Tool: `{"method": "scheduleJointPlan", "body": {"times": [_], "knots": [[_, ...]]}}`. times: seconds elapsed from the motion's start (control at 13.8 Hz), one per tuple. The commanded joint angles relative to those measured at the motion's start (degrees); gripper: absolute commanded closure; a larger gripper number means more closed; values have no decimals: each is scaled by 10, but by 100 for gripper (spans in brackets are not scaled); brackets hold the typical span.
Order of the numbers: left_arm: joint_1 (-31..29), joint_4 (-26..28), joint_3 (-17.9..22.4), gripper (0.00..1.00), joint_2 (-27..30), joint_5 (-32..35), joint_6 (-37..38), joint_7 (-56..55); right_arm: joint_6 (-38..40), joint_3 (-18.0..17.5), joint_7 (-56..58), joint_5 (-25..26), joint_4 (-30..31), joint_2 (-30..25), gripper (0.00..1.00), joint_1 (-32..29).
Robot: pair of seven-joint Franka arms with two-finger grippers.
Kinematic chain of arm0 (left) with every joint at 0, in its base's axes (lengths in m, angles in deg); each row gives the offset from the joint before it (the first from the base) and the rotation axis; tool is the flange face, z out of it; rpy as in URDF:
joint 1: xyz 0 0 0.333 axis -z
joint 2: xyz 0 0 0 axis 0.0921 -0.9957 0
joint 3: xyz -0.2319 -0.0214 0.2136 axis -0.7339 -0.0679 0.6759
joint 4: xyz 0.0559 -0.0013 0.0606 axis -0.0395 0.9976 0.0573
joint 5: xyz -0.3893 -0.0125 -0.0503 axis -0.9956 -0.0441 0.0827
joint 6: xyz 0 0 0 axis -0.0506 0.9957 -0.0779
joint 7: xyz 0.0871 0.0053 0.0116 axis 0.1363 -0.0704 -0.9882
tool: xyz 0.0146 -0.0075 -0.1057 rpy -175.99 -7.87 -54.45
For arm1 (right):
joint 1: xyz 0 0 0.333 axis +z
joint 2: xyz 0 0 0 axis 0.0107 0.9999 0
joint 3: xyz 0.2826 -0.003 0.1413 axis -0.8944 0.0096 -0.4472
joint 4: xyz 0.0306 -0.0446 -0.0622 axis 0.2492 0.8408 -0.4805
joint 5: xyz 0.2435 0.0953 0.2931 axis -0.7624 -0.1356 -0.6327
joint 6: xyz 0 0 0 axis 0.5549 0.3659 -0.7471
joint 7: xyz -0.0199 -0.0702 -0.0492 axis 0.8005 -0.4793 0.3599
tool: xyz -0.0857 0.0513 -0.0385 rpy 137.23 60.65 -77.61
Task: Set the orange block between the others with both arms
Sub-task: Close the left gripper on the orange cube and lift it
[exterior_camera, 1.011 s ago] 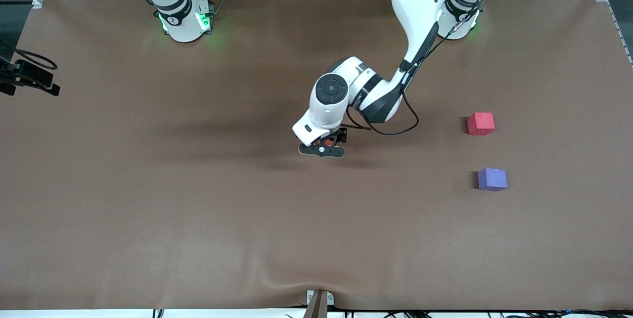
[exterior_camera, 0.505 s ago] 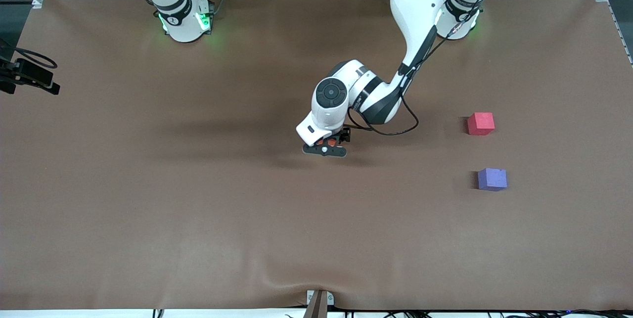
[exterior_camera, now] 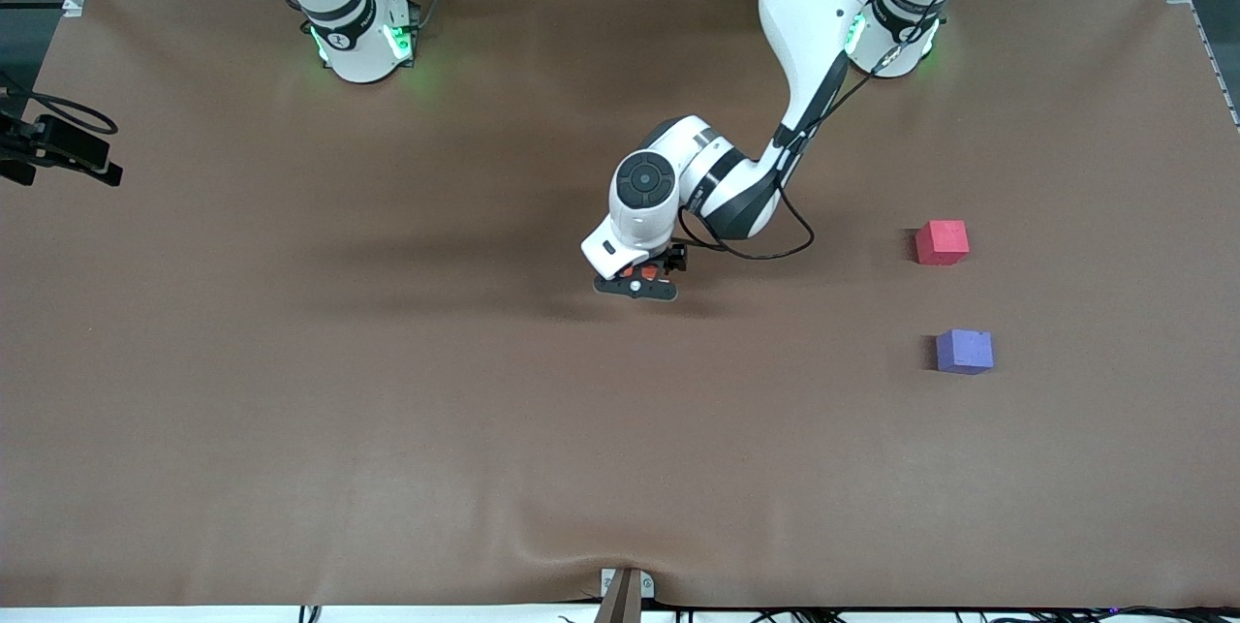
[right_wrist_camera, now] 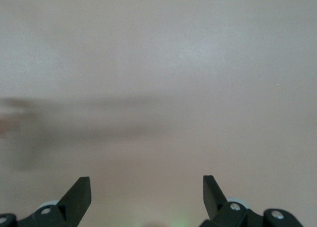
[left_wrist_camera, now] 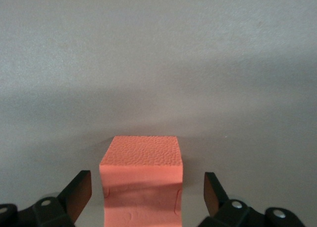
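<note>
Matt pebbled foam of the orange block (left_wrist_camera: 141, 180); matt brown cloth-like table cover (exterior_camera: 387, 410).

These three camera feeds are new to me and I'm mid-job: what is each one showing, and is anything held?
The wide picture looks down across a brown table at two white robot arms. The left arm reaches to the middle; its left pincer is low over the orange block. Its wrist camera shows that block between open fingers, with gaps either side, so nothing is held. The right arm waits; its right pincer is open over bare table in its own wrist picture. Toward the left arm's end lie the red block and, nearer the front camera, the purple block.
</note>
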Motion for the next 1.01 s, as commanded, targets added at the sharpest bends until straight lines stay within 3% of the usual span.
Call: {"method": "scheduleJointPlan", "body": {"times": [0.0,0.07,0.22,0.36,0.51,0.65,0.79,0.94], "knots": [[2,6,2,1,2,4,-10,-11,-6,-7,-8,-1,15,-13,0,-5],[1,10,2,11,3,3,-9,-9,-6,-7,-8,-1,15,-13,0,-5],[0,15,2,51,6,3,-6,-6,-7,-7,-8,-1,15,-13,0,0],[-1,16,2,55,7,3,-5,-5,-8,-7,-8,-1,15,-13,0,2],[-4,15,2,71,11,3,-3,-7,-8,-7,-8,2,15,-13,0,8],[-17,12,2,71,35,3,33,-8,-8,-7,-8,1,15,-12,0,8],[-44,13,2,57,67,3,64,-3,-7,-7,-8,1,15,-12,0,10],[-85,21,2,55,92,3,79,10,-7,-7,-8,1,15,-12,0,10]]}}
